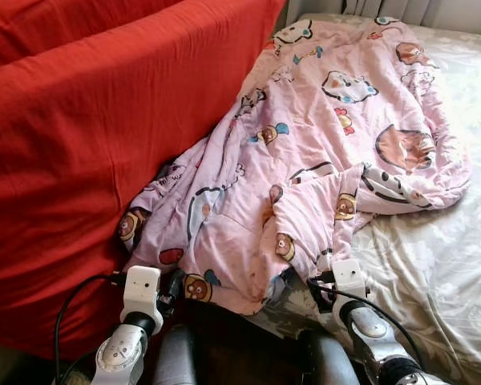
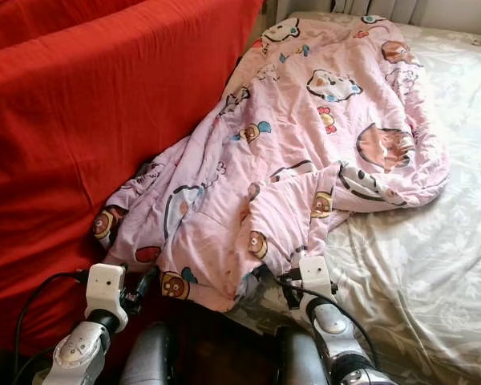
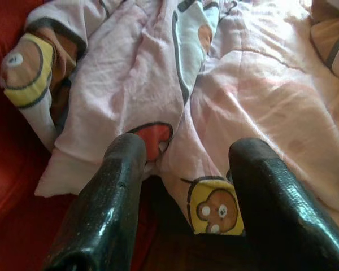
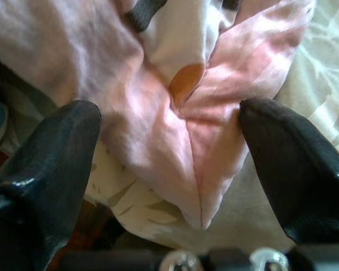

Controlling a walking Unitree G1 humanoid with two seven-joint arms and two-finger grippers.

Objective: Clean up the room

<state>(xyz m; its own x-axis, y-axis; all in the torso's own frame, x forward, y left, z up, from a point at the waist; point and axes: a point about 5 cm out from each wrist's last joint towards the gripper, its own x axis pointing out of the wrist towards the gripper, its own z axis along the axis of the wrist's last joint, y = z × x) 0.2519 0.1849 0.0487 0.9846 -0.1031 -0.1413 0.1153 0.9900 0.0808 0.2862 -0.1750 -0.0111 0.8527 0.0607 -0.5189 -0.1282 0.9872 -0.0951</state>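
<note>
So the robot's standing at the foot of a bed, and there's this pink cartoon-print blanket (image 1: 321,152) lying crumpled across the mattress, running from the far end down to the near edge. Its left side is bunched right up against a big red cover (image 1: 96,136) draped over something tall next to the bed. The rest of the bed shows a pale floral sheet (image 1: 449,265), bare on the right.

Both arms are up at the blanket's near hem. The left gripper (image 3: 181,186) is at the near-left corner, right by the red cover, fingers spread apart with a fold of pink fabric lying between them, a little yellow-and-brown bear face sitting in the gap. Not pinched, just straddling it. The right gripper (image 4: 169,164) is at the near edge further right, where the blanket folds over onto the sheet. Its fingers are wide apart too, with a pointed pink corner of the blanket hanging between them, not touching either finger as far as I can see.

Black cables (image 1: 68,301) loop off both wrists.
</note>
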